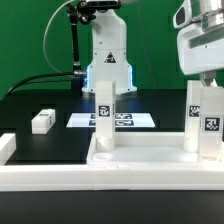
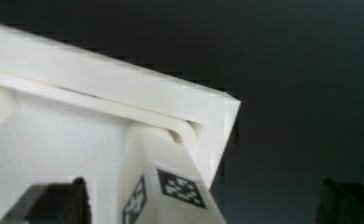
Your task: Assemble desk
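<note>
The wide white rimmed plastic tabletop panel (image 1: 150,170) is seen at the near edge. Three tagged square white posts are stood upright in it — the centre leg post (image 1: 105,112) and the two right leg posts (image 1: 205,125). Above the latter the gripper (image 1: 205,78) is spread wide, with nothing clasped. A loose leg post (image 1: 42,121) is laid far left.
</note>
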Motion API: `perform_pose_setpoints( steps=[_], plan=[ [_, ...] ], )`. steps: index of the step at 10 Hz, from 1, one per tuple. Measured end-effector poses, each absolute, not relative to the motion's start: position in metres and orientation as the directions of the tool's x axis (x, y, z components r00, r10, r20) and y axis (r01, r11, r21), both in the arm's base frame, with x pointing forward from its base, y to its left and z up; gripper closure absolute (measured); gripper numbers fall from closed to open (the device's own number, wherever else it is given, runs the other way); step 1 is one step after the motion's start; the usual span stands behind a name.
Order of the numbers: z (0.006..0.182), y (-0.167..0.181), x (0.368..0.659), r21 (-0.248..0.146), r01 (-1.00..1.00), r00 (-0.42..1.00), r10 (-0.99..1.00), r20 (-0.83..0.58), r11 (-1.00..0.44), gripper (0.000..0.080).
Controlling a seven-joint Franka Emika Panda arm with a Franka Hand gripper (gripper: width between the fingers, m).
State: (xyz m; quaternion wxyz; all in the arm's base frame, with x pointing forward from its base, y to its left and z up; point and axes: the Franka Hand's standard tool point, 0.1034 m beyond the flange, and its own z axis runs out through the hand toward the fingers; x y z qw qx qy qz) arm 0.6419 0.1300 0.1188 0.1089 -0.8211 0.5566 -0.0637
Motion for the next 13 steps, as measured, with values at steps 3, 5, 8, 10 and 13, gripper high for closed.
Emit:
perform_pose_setpoints(
  steps=[3, 5, 8, 10, 13],
  plan=[
    [0.116, 0.128, 0.640, -0.232, -0.745, 0.630, -0.774, 0.067, -0.626, 0.0151],
    [0.113, 0.114, 0.637, -0.158, -0.446, 0.871, -0.468, 0.149, -0.881, 0.0151],
    [0.112, 0.102, 0.646, -0.077, -0.159, 0.972, -0.170, 0.165, -0.984, 0.0151],
    [0.110, 0.103, 0.645, -0.087, -0.215, 0.961, -0.226, 0.159, -0.973, 0.0271],
    [0.110, 0.103, 0.645, -0.100, -0.299, 0.938, -0.312, 0.150, -0.949, 0.0512]
  ],
)
